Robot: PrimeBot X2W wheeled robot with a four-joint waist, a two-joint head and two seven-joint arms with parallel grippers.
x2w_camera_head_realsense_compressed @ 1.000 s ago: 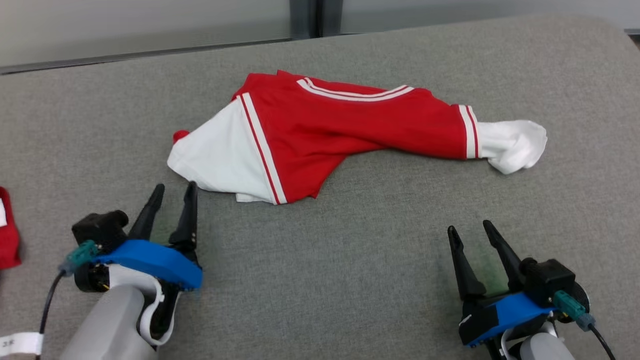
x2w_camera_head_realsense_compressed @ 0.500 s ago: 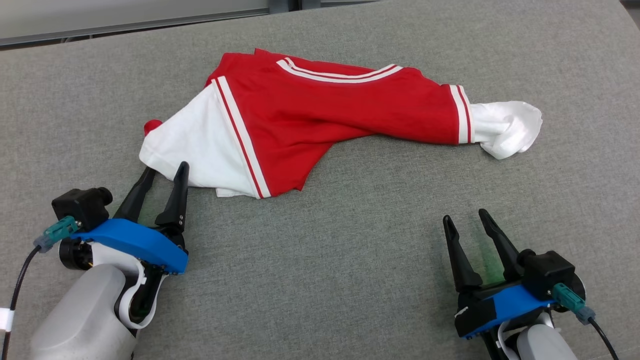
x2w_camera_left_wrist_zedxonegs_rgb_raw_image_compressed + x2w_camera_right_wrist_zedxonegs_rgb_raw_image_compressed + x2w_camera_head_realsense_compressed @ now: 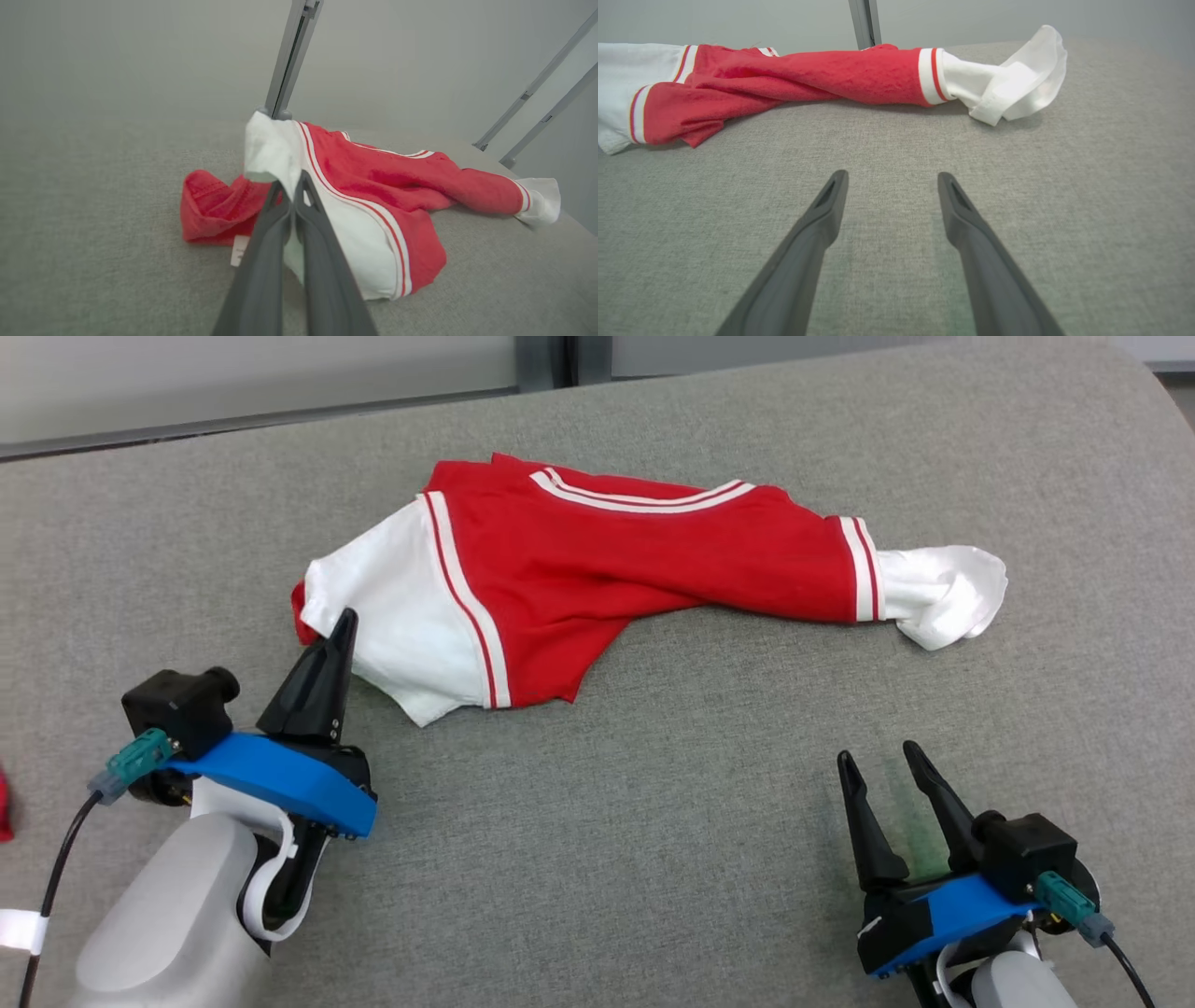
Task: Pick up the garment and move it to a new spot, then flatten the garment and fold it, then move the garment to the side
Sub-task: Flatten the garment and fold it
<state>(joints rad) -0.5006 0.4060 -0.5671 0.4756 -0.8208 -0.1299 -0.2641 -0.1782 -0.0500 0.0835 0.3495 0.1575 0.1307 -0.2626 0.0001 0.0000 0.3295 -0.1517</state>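
The garment (image 3: 597, 555) is a red and white top with striped trim, lying crumpled across the middle of the grey padded surface (image 3: 653, 784). My left gripper (image 3: 344, 623) is shut on the garment's white left corner, which it holds lifted a little. In the left wrist view the white cloth (image 3: 273, 149) stands up pinched between my left gripper's (image 3: 292, 184) closed fingers, with a red fold beside them. My right gripper (image 3: 878, 761) stands open low at the right, apart from the garment (image 3: 822, 79); nothing sits between its fingers (image 3: 829, 196).
A bit of another red cloth (image 3: 4, 803) shows at the head view's far left edge. A grey post (image 3: 546, 359) and pale wall rise behind the surface's far edge. Bare grey padding spreads in front of the garment between the two grippers.
My left gripper reached the garment's white corner, shut on it and raised it slightly. The head camera shifted between frames. The right gripper has stayed open and still.
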